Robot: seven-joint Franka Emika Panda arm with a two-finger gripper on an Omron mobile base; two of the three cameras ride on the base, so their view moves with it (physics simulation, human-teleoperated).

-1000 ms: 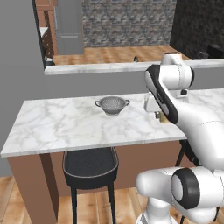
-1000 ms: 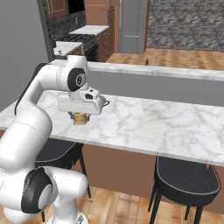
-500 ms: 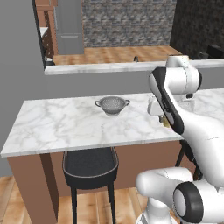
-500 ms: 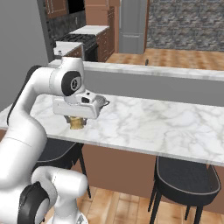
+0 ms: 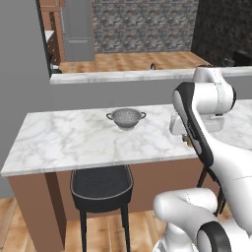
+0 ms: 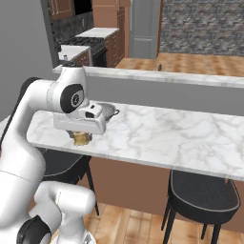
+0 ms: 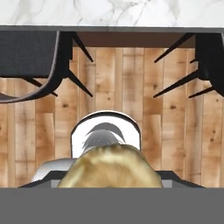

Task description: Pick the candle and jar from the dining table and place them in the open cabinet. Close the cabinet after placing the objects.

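The long white grey-veined marble dining table [image 5: 74,142] is carrying a steel two-handled colander [image 5: 126,118]; the two-finger gripper [image 6: 82,138] is hanging at its near edge, jaws gripping the small yellow-gold candle [image 7: 110,168], which is partly hidden behind the hand in both base views; the fingertips are too cut off to make out.

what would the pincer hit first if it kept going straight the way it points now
Probably the wooden floor. The pincer, with the yellow-gold candle between its tips, points down past the edge of the dining table, between two black stools. The robot's own white base may lie nearer in that line; depth is unclear.
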